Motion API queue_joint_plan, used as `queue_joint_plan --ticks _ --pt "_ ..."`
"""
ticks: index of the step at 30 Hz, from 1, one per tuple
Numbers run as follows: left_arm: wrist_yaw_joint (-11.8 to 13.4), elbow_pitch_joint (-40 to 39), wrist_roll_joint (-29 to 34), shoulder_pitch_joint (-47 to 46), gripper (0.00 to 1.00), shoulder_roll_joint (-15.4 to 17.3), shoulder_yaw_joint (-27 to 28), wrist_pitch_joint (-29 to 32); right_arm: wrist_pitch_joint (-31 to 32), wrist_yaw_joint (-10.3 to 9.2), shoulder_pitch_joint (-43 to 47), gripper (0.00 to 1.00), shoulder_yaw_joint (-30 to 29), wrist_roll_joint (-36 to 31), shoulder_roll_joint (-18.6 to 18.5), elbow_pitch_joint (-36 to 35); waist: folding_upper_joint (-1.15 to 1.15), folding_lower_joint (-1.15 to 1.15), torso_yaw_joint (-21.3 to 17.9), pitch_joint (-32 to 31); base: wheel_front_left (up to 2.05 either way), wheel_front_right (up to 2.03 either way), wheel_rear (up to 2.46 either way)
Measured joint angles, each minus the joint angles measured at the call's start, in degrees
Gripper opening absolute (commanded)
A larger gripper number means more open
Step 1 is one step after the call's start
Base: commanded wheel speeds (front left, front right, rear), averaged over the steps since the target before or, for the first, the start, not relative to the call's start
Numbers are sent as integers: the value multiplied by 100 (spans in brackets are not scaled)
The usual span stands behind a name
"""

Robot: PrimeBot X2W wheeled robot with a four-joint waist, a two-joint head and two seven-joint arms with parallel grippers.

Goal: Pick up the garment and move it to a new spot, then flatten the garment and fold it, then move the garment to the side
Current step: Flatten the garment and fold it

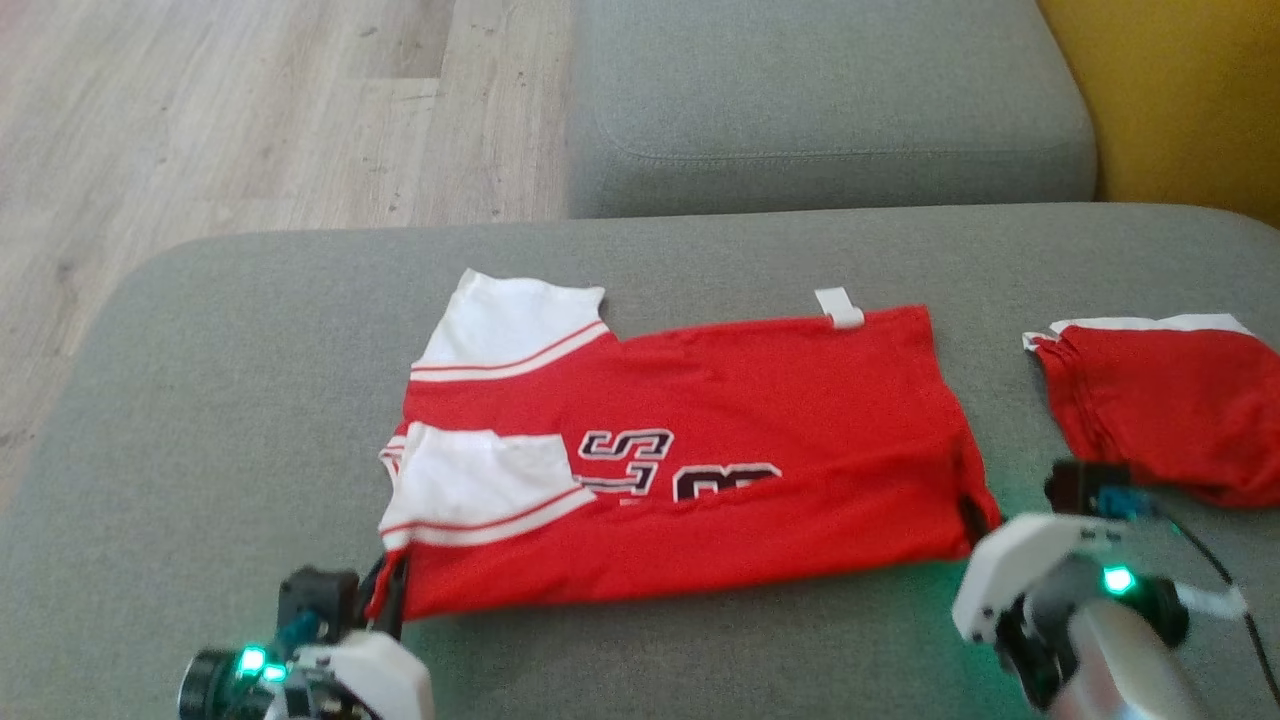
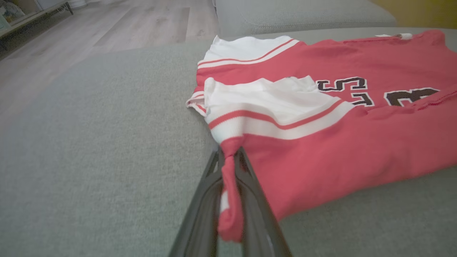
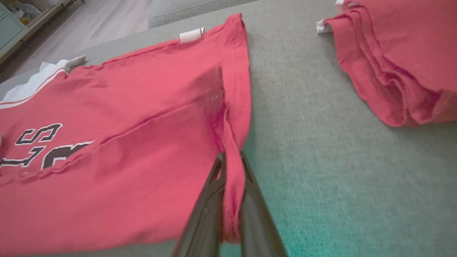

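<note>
**Both near corners pinched, fold pending**

Red shirt (image 1: 700, 450) lies on the grey cushion (image 1: 220, 420), partly folded lengthwise. White sleeves lie at the left end, hem points right.

Left gripper (image 2: 228, 153) is closed on a twisted bunch of red cloth at the near left corner, just below the sleeve band. Right gripper (image 3: 232, 159) is closed on the near right corner by the hem, with a thin strip of fabric between its fingers.

A second red garment (image 1: 1160, 410) lies folded to the right, apart from the shirt.

Risks, as judged:
- The left hold is a bunch, not a flat edge, so pulling may drag the sleeve askew.
- If the arms rise unevenly, the fold line skews.
- A wide swing to the right could snag the other garment.
</note>
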Motion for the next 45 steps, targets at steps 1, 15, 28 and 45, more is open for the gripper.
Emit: queue_joint_plan --ticks 1,15,28,45 --pt "68 -81 -54 87 0 15 13 80 60 -1 152 0 -1 47 -9 -151 0 0 5 -16 0 0 0" --pt "331 -967 -147 658 0 164 -68 499 944 0 1610 0 -421 -29 105 -2227 0 1 17 17 0 0 0" --pt "857 -1635 -77 648 100 226 109 186 -19 -1 1830 100 -338 400 105 -3073 0 2 -2 111 0 0 0" --pt "499 -2056 64 619 100 -142 615 -1441 -2014 -1 1807 100 133 131 116 -3627 0 2 -51 252 0 0 0"
